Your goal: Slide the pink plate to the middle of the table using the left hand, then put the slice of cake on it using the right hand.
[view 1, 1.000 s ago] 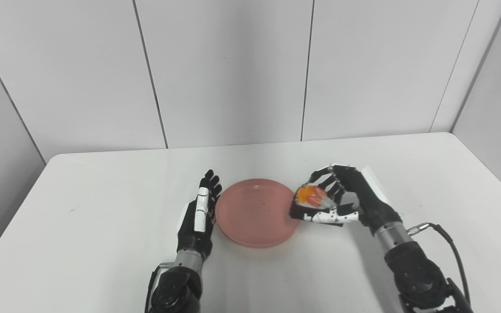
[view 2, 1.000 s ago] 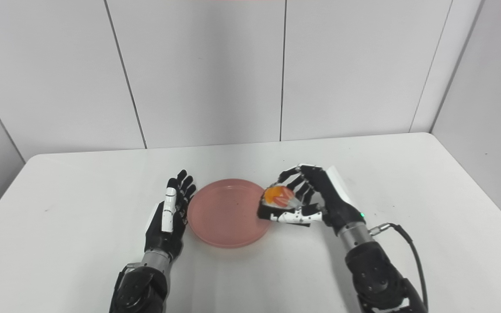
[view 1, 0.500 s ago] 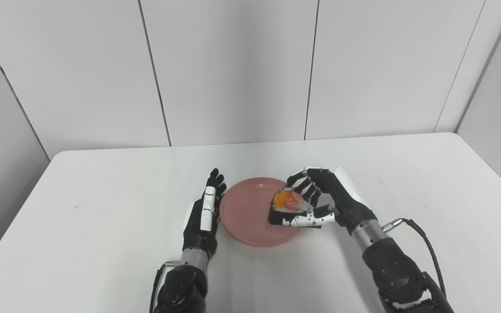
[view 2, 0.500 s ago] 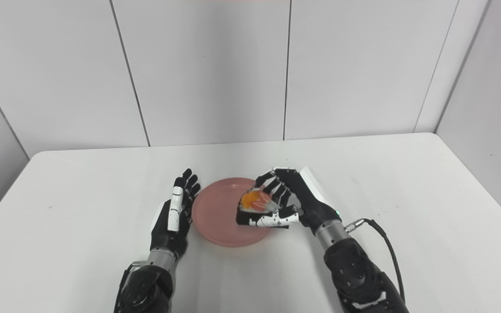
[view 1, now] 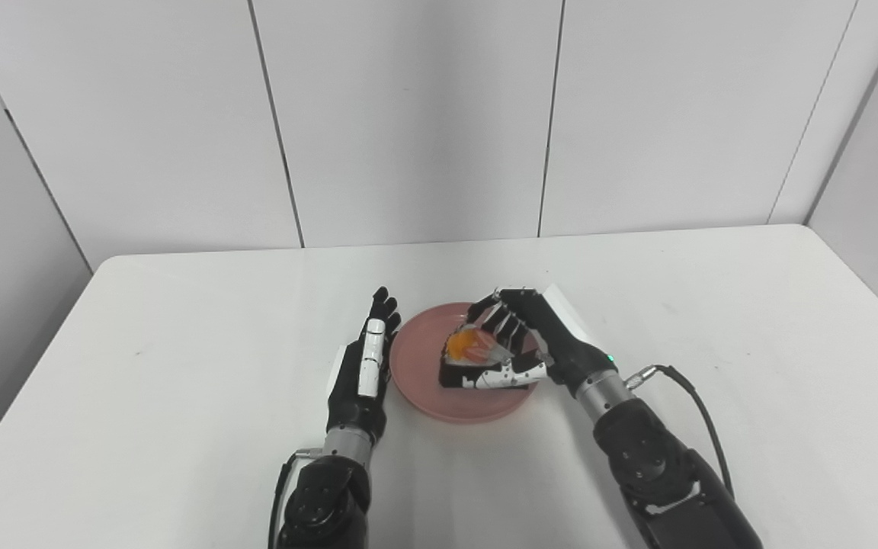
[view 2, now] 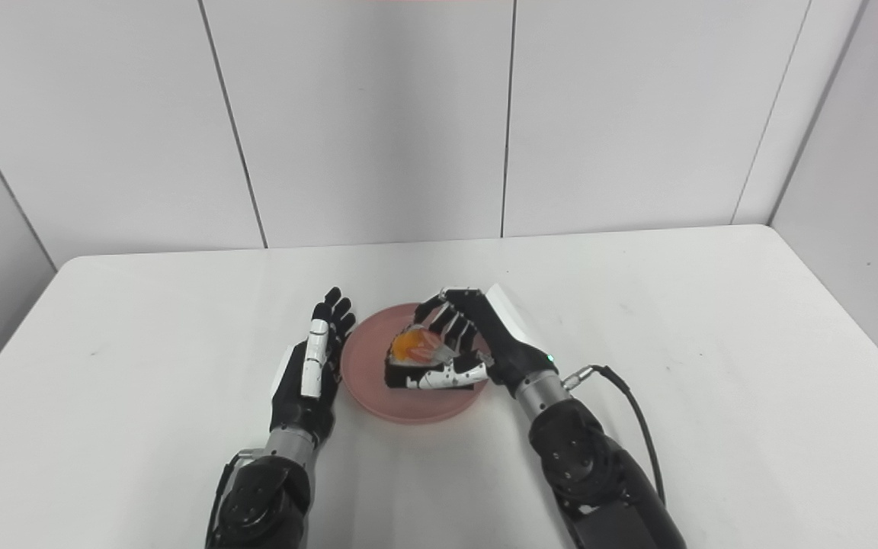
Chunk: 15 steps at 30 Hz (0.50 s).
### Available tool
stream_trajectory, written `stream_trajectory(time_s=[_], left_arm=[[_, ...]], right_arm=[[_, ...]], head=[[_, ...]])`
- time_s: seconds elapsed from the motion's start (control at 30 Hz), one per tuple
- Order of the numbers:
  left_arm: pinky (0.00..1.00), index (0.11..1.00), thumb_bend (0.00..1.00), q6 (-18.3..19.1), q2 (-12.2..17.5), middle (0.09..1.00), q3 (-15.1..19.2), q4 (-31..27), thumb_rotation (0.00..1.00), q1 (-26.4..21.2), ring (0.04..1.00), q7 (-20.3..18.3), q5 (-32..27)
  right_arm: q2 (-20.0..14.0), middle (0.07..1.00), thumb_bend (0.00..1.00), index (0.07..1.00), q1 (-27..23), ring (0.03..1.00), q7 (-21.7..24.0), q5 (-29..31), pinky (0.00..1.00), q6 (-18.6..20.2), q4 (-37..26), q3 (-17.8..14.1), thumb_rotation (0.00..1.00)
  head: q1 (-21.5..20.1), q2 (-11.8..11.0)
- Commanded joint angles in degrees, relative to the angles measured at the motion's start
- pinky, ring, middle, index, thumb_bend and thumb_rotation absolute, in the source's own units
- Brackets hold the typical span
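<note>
The pink plate [view 1: 418, 358] lies near the middle of the white table [view 1: 180, 320]. My right hand [view 1: 532, 343] is shut on the slice of cake [view 1: 468, 352], a dark wedge with an orange and red topping, and holds it over the plate's centre. Whether the cake touches the plate I cannot tell. My left hand [view 1: 363, 370] stands open on edge beside the plate's left rim, fingers straight and pointing away from me. In the right eye view the cake [view 2: 413, 351] sits over the plate [view 2: 366, 366] between the two hands.
Grey wall panels [view 1: 408, 114] rise behind the table's far edge. A black cable [view 1: 702, 412] trails from my right wrist over the table.
My right hand has carried the cake leftward from beside the plate's right rim to over its centre. The left hand stays by the plate. The camera has shifted a little.
</note>
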Motion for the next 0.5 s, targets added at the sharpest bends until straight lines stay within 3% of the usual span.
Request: stream_trajectory(time_s=[0.0, 0.47], left_arm=[[1.00, 1.000, 0.63, 0.8, -0.3, 1.000, -0.3, -1.0, 1.00, -0.5, 1.000, 0.4, 0.3], [1.00, 1.000, 0.62, -1.0, -0.2, 1.000, -0.3, 0.4, 1.00, -0.4, 1.000, -0.7, -0.4]], right_arm=[[0.5, 0.434, 0.51, 0.537, -4.0, 0.365, -2.0, -0.8, 0.29, -3.9, 0.5, 0.0, 0.00], [0.2, 0.426, 0.51, 0.538, -6.8, 0.429, -5.4, -4.6, 0.36, -8.5, 11.1, 1.9, 0.00]], head=[[0.1, 0.0], [0.3, -1.1]])
